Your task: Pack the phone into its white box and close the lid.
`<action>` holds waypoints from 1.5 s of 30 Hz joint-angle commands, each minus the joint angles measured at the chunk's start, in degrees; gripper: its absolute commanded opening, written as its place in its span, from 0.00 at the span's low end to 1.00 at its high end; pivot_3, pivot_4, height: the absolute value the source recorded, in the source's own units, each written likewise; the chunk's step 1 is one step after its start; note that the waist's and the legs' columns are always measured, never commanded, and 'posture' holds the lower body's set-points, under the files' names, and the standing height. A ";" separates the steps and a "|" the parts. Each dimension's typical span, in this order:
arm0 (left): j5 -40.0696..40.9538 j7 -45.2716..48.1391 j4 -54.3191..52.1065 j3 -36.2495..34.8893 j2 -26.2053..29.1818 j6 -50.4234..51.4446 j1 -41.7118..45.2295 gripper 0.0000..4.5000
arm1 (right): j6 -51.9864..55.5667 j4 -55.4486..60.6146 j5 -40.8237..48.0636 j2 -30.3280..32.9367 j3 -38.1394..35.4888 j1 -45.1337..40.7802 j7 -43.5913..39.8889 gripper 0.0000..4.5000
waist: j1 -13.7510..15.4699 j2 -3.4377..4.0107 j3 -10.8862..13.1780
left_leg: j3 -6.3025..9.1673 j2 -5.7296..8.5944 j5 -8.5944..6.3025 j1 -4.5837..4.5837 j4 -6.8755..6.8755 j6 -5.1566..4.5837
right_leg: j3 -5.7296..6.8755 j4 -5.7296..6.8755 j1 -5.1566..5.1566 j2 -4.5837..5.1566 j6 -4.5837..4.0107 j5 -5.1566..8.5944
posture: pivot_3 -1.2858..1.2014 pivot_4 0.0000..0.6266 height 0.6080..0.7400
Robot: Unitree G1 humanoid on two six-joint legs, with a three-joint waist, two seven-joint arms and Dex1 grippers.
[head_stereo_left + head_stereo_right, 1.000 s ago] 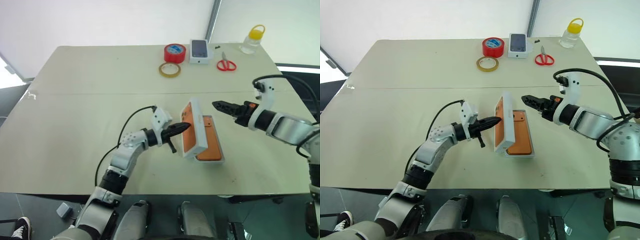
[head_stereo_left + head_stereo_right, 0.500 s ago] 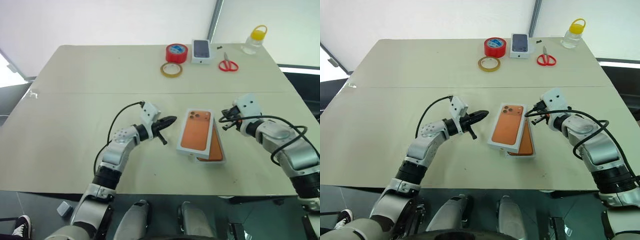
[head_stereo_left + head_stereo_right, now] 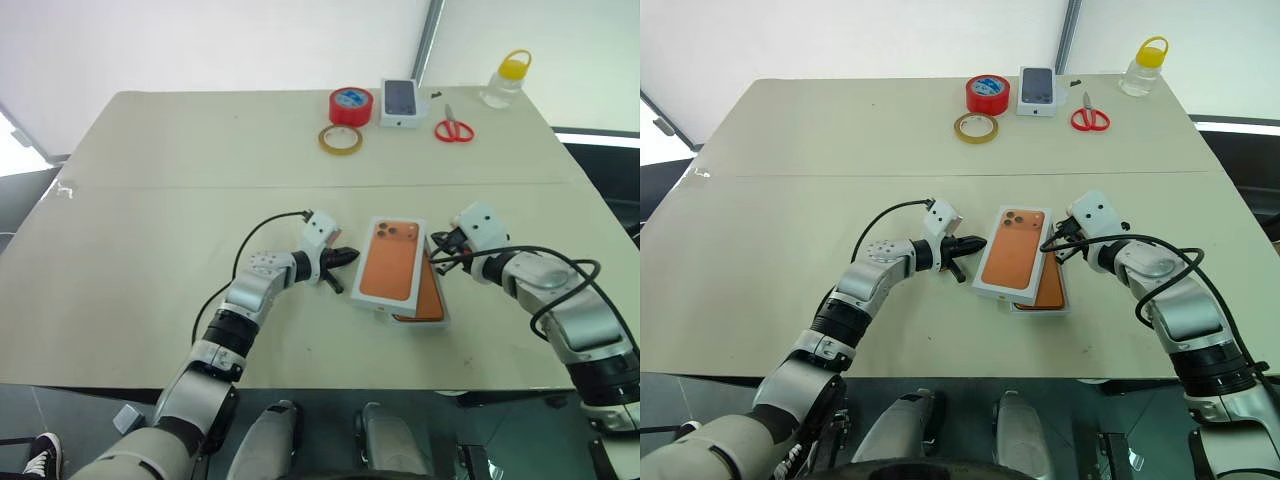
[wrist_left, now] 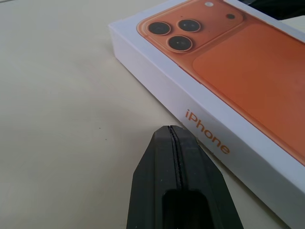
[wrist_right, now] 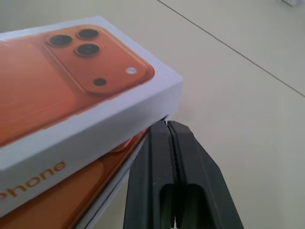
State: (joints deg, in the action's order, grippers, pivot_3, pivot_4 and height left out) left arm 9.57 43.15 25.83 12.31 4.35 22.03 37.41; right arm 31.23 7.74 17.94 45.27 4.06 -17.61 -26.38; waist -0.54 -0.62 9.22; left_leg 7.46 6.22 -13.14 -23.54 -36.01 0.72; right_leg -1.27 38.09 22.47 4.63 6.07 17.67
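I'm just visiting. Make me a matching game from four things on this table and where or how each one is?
Things:
1. lid
2. scissors
3. bottle
4. left pincer

States:
A. far right corner, yellow cap
B. shut, beside the lid's left edge
C. askew over the white box
D. red handles, right of the small carton

Pairs: 1-C, 2-D, 3-A, 4-B

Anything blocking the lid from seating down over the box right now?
Nothing separate lies between them, but the lid sits skewed across the white box, leaving the phone showing at its right side. The shut right gripper is at that corner; the shut left gripper is beside the lid's left edge.
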 commanded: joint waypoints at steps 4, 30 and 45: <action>1.77 2.04 -5.02 0.66 -1.29 2.72 -0.86 0.00 | -0.01 6.48 -2.19 2.69 -2.93 3.05 -4.39 0.01 | 0.01 0.00 0.00 | 0.00 0.01 0.00 0.00 0.00 0.00 | 0.00 -0.01 0.00 0.01 0.00 0.00 | 0.52 0.24 1.00; 1.65 3.22 -13.93 4.34 -0.73 7.50 -4.04 0.00 | 1.39 12.76 -5.99 3.91 -6.20 10.13 -10.89 0.01 | 0.03 -0.01 0.01 | 0.00 -0.01 0.00 0.00 -0.02 0.01 | 0.00 0.01 0.00 0.00 0.00 0.00 | 0.52 0.24 1.00; 1.18 3.12 -12.99 3.75 1.41 5.40 -4.24 0.00 | -0.64 13.23 -8.94 5.20 -6.16 13.54 -13.14 0.01 | -0.05 0.00 0.00 | 0.00 -0.01 0.00 0.01 -0.03 0.01 | 0.00 0.01 -0.01 0.01 0.00 0.00 | 0.52 0.24 1.00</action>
State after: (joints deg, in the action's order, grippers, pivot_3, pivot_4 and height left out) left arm 10.59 46.09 13.81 16.97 5.63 29.07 32.27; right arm 31.64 19.18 9.22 50.11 -0.79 -3.45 -39.34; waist -0.59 -0.62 9.22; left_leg 7.46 6.21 -13.14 -23.53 -36.04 0.73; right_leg -1.28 38.10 22.46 4.64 6.07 17.67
